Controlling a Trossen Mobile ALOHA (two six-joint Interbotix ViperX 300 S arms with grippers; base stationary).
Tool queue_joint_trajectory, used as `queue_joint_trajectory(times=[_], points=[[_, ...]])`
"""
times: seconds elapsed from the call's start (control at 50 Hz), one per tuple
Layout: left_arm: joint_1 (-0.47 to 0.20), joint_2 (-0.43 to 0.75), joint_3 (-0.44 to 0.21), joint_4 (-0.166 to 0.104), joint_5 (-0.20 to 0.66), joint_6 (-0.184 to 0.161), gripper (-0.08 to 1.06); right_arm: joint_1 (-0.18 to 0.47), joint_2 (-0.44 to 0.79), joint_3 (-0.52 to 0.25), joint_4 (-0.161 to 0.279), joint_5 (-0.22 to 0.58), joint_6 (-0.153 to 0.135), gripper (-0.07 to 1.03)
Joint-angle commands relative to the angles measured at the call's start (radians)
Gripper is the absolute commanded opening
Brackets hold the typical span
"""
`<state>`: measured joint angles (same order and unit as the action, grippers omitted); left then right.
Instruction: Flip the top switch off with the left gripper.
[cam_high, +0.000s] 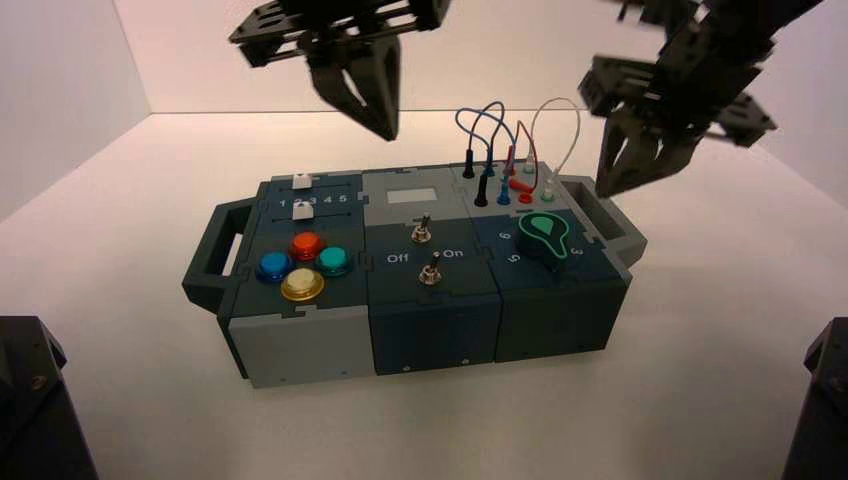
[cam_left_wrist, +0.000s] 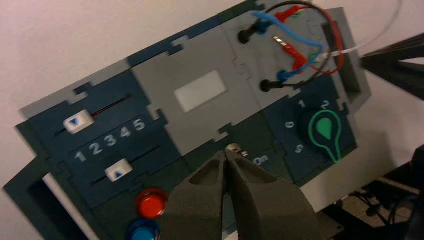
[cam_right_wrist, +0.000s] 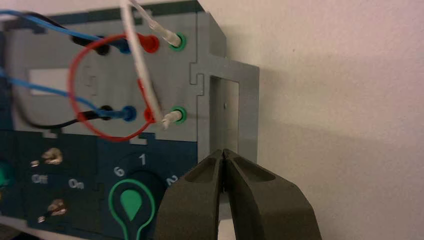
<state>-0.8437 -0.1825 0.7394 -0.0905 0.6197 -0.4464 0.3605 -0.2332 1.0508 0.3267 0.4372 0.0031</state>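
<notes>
The left gripper (cam_high: 385, 105), fingers clenched together, hangs above the box's far middle (its upper part is cut off). The top switch (cam_high: 422, 232) sits mid-panel. The right gripper (cam_high: 612, 165), also closed, moves above the right handle (cam_high: 608, 222).

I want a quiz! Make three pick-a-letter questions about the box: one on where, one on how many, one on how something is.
1. Where is the green knob?
A) beside the sliders
B) on the box's right part
C) under the yellow button

2. How many coloured buttons are there?
A) two
B) six
C) four

3. How is the left gripper?
A) shut
B) wide open
C) holding a wire

1 B: it sits right of the switches.
2 C: red, blue, green and yellow show.
3 A: its fingertips meet.
</notes>
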Motion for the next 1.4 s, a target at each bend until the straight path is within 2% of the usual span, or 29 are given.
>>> queue_joint_trajectory(times=[0.02, 0.14, 0.52, 0.6, 0.7, 0.94, 1.4], points=[[-0.017, 0.0, -0.038, -0.005, 0.005, -0.011, -0.03, 0.006, 0.049, -0.037, 0.002, -0.003, -0.006, -0.02], [-0.032, 0.012, -0.044, -0.017, 0.006, -0.017, -0.03, 0.006, 0.1, -0.052, 0.002, -0.006, -0.008, -0.02], [-0.127, 0.121, -0.106, -0.094, 0.018, -0.018, -0.03, 0.006, 0.268, -0.098, -0.003, -0.008, -0.025, -0.03], [-0.137, 0.14, -0.123, -0.103, 0.028, -0.018, -0.03, 0.009, 0.281, -0.107, -0.005, -0.003, -0.026, -0.02], [-0.14, 0.156, -0.133, -0.107, 0.037, -0.031, -0.03, 0.014, 0.281, -0.11, -0.008, -0.005, -0.028, -0.03], [-0.138, 0.167, -0.123, -0.104, 0.043, -0.087, -0.03, 0.014, 0.279, -0.109, -0.011, -0.006, -0.029, -0.03], [-0.13, 0.25, -0.137, -0.098, 0.035, -0.098, -0.03, 0.014, 0.278, -0.107, -0.015, -0.008, -0.034, -0.03]])
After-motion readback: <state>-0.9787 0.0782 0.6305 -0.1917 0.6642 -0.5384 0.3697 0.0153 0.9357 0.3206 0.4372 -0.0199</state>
